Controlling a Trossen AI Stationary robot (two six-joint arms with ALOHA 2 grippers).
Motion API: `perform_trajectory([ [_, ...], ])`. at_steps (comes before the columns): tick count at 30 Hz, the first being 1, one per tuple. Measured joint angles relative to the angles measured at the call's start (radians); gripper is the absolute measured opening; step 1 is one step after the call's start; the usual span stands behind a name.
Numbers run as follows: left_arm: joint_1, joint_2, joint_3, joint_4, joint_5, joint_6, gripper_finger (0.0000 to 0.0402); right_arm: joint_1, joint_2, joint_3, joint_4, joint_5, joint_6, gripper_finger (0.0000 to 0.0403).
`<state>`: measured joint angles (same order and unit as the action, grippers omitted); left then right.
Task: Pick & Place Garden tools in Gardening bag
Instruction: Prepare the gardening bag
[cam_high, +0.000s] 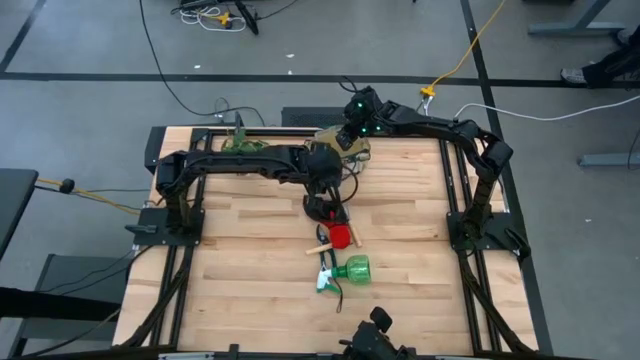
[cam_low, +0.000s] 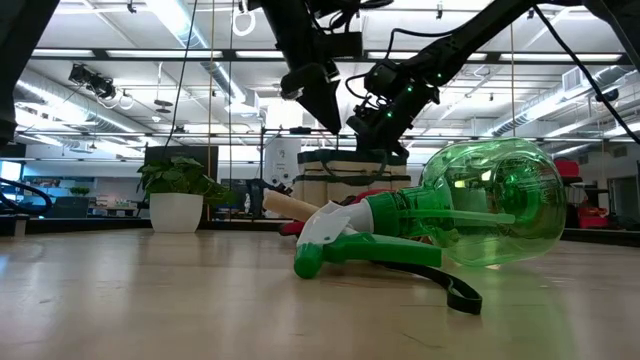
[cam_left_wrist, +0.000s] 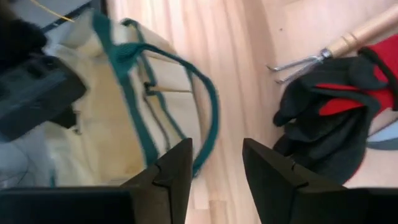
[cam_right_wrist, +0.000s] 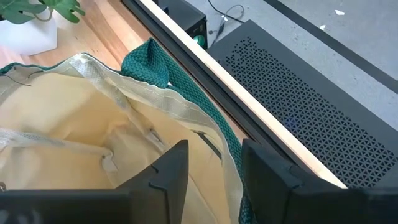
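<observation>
Left gripper (cam_left_wrist: 214, 180): I saw its jaws parted, holding nothing, poised beside the bag's green handle.
Right gripper (cam_right_wrist: 214, 177): jaws apart and empty, I had it over the bag's open mouth.
Gardening bag (cam_high: 352, 141): sat at the table's far edge.
Gloves (cam_left_wrist: 329, 118): lay just beside the bag, against the wooden-handled tool (cam_left_wrist: 357, 37).
Spray bottle (cam_high: 345, 272): lay on its side, nearer the front.
</observation>
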<state>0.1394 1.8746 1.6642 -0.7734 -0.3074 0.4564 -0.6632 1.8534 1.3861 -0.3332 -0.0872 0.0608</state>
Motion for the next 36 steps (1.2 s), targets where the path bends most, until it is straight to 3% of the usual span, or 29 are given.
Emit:
perform_trajectory([
  [7,0.016,-0.035,0.0,-0.002,-0.092,-0.02,0.014,0.0,0.0,0.0,0.012,-0.008,-0.009,0.0151],
  [12,0.062,-0.05,0.0,-0.027,-0.091,-0.033,0.014,0.0,-0.01,0.0,0.01,0.0,-0.032,0.0151],
  [21,0.168,-0.051,0.0,-0.039,-0.029,-0.079,0.014,0.0,-0.097,0.0,-0.008,0.003,-0.071,0.0151],
  [28,0.246,-0.051,0.0,-0.034,-0.025,-0.08,0.014,0.025,-0.151,0.0,-0.13,-0.008,-0.149,0.0151],
  [36,0.347,-0.05,-0.001,0.063,0.141,-0.123,0.014,0.109,-0.161,0.0,-0.248,-0.011,-0.237,0.0151],
])
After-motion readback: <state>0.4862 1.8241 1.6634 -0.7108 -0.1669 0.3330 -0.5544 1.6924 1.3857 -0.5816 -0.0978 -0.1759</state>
